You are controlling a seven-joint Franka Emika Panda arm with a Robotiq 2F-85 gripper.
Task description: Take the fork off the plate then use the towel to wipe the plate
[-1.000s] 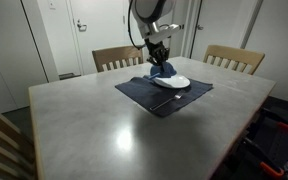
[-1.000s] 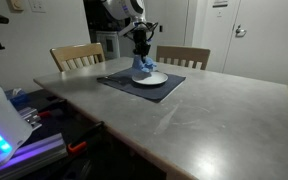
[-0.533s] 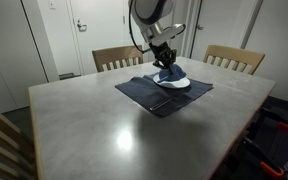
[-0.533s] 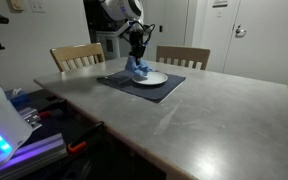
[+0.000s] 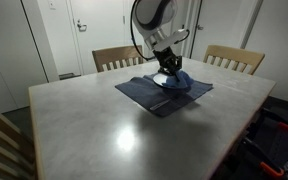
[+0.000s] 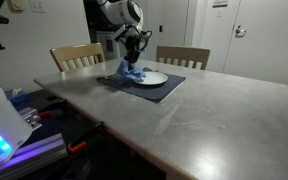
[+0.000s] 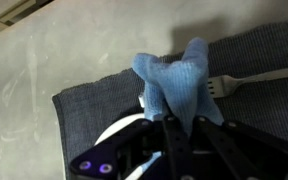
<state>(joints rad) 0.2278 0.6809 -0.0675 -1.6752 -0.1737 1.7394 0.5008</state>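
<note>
In an exterior view the fingers [image 5: 167, 69] are clamped together on the small, lumpy bright-blue cloth towel [image 5: 179, 81], held low over the dark navy rectangular mat [image 5: 144, 95] on the grey table [image 5: 94, 130]. In an exterior view the towel touches the near edge of the round white dinner plate [image 6: 155, 77]. The wrist view shows the slim silver metal fork [image 7: 252, 78] lying on the mat, off the plate. So removal looks done and wiping is under way, though how much remains unwiped I cannot tell.
</note>
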